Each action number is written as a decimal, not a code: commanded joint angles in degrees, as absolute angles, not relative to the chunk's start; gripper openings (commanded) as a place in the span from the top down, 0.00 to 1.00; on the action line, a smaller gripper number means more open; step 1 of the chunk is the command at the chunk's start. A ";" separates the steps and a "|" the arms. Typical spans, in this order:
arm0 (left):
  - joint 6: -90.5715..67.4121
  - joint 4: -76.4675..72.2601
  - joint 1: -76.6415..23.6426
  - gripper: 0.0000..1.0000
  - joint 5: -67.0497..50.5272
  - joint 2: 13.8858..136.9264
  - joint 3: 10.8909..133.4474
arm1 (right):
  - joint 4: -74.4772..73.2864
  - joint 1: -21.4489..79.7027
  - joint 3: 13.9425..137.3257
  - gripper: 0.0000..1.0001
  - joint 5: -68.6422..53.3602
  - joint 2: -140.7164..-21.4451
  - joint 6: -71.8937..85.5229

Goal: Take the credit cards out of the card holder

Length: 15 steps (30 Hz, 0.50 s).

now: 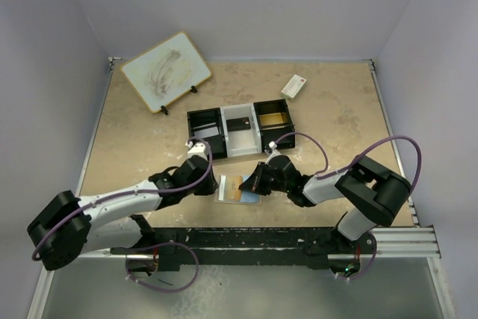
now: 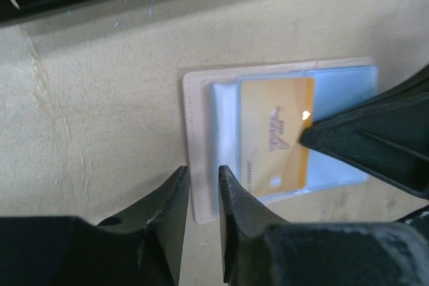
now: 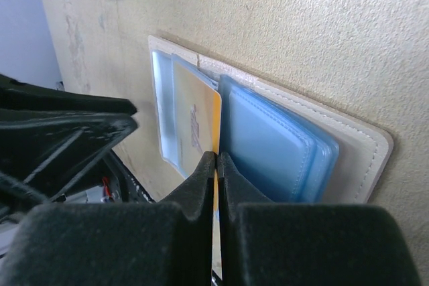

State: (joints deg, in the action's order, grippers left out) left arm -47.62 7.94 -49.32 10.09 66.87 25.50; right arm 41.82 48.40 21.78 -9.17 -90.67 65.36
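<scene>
The card holder (image 1: 233,189) lies open and flat near the table's front edge, with a tan rim and pale blue sleeves. An orange credit card (image 2: 275,140) sticks partway out of a sleeve. My right gripper (image 3: 216,157) is shut on this card's edge (image 3: 216,125); its finger (image 2: 365,145) shows black in the left wrist view. My left gripper (image 2: 202,173) is narrowly open, its tips straddling the holder's tan rim (image 2: 192,132). In the top view the left gripper (image 1: 212,183) is at the holder's left side and the right gripper (image 1: 255,184) at its right side.
A black-and-white three-compartment tray (image 1: 239,113) stands just beyond the holder. A white box with a red mark (image 1: 293,86) lies at the back right. A white board on a stand (image 1: 166,71) is at the back left. A metal rail (image 1: 299,238) runs along the front edge.
</scene>
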 commanded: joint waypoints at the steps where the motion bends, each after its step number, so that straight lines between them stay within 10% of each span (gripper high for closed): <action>1: -49.93 5.48 -49.66 0.76 11.52 59.82 28.07 | 39.77 48.16 21.84 1.00 -8.09 -91.14 63.64; 15: -49.71 -4.17 -50.30 0.90 3.74 74.05 27.84 | 43.58 48.14 19.90 1.00 -8.51 -90.70 66.08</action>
